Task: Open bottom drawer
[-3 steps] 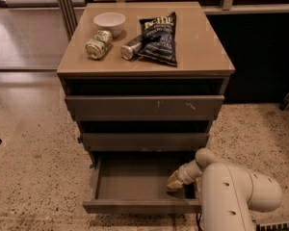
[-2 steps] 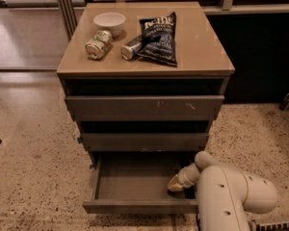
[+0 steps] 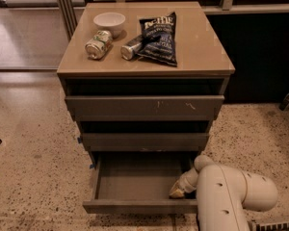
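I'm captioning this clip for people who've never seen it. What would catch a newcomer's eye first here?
The bottom drawer stands out first, pulled out, its grey box showing. The robot's pale arm fills the lower right, its claw inside the drawer's front right corner. On the cabinet top lie a dark chip bag, two cans and a white bowl.

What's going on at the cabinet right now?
The robot is working on the bottom drawer of the grey cabinet. The drawer is pulled well out, showing its shallow box. The arm reaches in from the right, with the hand at the drawer's right front corner. A bowl, two cans and a chip bag lie on top.
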`<state>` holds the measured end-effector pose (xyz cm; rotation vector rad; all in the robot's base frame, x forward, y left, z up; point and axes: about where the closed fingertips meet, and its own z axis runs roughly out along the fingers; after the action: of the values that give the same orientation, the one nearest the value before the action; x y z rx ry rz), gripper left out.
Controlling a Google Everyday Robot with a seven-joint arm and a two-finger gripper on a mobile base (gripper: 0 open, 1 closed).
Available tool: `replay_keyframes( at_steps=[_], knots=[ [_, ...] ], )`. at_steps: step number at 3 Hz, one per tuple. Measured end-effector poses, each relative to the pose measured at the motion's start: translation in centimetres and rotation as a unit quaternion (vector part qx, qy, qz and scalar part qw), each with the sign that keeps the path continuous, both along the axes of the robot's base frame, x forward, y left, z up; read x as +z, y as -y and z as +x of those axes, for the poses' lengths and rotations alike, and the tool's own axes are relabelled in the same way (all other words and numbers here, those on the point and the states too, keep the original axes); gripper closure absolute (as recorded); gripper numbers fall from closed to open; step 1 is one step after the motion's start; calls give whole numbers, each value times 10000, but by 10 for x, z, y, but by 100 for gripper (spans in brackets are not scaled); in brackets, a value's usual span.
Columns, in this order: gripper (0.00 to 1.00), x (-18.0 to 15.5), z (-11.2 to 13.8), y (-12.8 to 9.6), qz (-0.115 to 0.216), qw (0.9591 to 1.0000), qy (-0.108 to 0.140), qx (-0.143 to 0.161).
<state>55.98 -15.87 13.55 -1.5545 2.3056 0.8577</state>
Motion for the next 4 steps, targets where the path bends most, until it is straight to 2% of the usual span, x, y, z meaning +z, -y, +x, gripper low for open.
replay_keyframes(
  at_steps=[2, 3, 4],
  knots=[
    [100, 11, -44, 9, -422, 9987, -262, 141],
    [100, 8, -63, 8, -652, 9958, -544, 349],
    [100, -4, -93, 10, -918, 9881, -1005, 718]
  ],
)
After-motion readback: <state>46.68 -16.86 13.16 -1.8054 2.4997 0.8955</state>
